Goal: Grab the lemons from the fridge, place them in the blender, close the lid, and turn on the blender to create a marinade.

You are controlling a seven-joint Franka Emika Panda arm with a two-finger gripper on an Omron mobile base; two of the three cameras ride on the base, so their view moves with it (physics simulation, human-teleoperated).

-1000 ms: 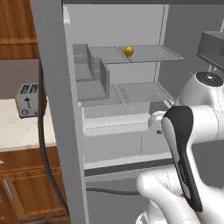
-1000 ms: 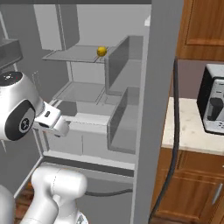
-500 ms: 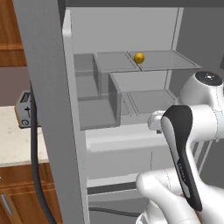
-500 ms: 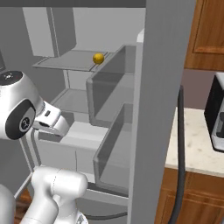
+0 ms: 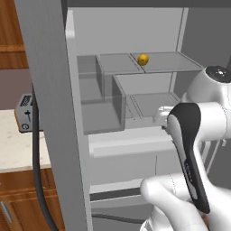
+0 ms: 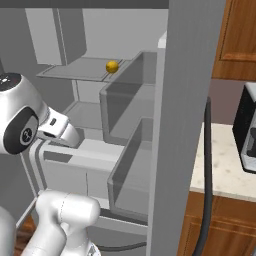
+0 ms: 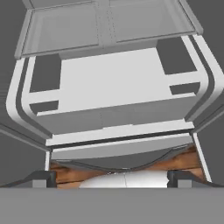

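Note:
The fridge (image 5: pixel 49 90) stands open, its thick grey door (image 6: pixel 185 100) swung toward me. One small yellow lemon (image 5: pixel 143 59) rests on the upper glass shelf (image 5: pixel 173 62) deep inside, and it appears again as the lemon (image 6: pixel 112 66) in the right base view. My gripper (image 7: pixel 113 179) hangs in front of the fridge's middle shelves, well below and short of the lemon. Its fingertips (image 7: pixel 43 177) stand far apart with nothing between them, so it is open. The hand view looks down on pale inner shelves and drawers (image 7: pixel 113 87). The blender and the lid are out of view.
A silver toaster (image 5: pixel 25 113) sits on the pale counter (image 5: pixel 18 149) beside the fridge door, seen also as the toaster (image 6: pixel 247 130). A black handle runs down the door's outer side. Translucent door bins (image 6: pixel 130 165) jut out near the hand. Wooden cabinets flank the fridge.
The base has driven closer to the fridge, so both base views shifted and the shelves loom larger. The lemon stays on its shelf. The gripper remains open.

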